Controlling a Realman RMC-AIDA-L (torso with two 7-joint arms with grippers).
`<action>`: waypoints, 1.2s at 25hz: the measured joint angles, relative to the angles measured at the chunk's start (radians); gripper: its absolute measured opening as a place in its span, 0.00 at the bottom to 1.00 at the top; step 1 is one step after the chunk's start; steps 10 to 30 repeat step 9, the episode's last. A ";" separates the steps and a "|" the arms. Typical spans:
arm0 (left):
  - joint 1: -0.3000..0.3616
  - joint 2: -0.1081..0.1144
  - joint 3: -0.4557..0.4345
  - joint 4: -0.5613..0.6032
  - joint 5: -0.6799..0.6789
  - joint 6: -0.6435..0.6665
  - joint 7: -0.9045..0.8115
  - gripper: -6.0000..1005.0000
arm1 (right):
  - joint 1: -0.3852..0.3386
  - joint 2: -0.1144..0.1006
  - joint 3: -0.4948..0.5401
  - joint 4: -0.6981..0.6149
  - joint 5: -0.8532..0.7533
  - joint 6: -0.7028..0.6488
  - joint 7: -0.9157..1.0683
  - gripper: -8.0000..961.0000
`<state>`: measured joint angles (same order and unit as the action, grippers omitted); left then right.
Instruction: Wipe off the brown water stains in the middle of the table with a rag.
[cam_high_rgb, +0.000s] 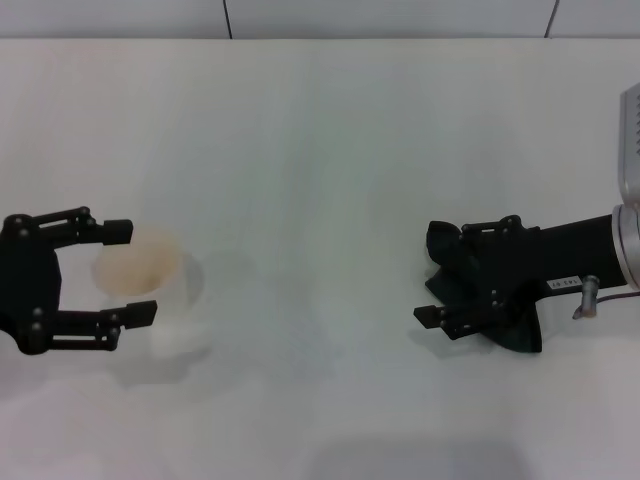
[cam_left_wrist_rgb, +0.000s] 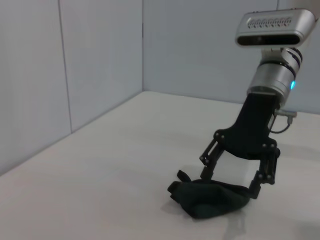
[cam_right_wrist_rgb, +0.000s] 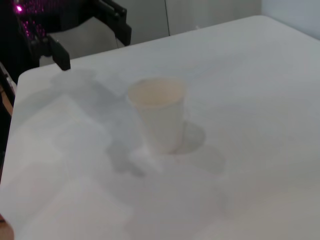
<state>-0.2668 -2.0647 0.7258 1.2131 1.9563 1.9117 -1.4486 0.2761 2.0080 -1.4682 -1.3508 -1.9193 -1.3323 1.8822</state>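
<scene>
The surface (cam_high_rgb: 330, 150) is seen as smooth, matt white. The rag (cam_left_wrist_rgb: 212, 197) is seen as soft, lumpy dark cloth. The cup (cam_right_wrist_rgb: 159, 117) appears as thin, opaque paper. The right claw (cam_left_wrist_rgb: 232, 177) is finished in matt black.

Cup (cam_high_rgb: 138, 268) beside bare table (cam_high_rgb: 320, 150) middle

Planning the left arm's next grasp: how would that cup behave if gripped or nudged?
The cup looks thin-walled and light, so probably crushable. Tall, with a narrower base, it may tip if nudged. The left gripper is higher than it, open.
</scene>
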 joint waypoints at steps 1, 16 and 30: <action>0.000 0.000 0.003 0.000 0.004 0.000 -0.001 0.88 | 0.000 0.000 0.000 0.000 0.000 0.000 0.000 0.88; -0.007 0.003 0.032 -0.001 0.043 -0.002 -0.013 0.88 | 0.008 0.000 -0.006 0.000 -0.007 -0.002 0.006 0.88; -0.007 0.003 0.032 -0.001 0.043 -0.002 -0.013 0.88 | 0.008 0.000 -0.006 0.000 -0.007 -0.002 0.006 0.88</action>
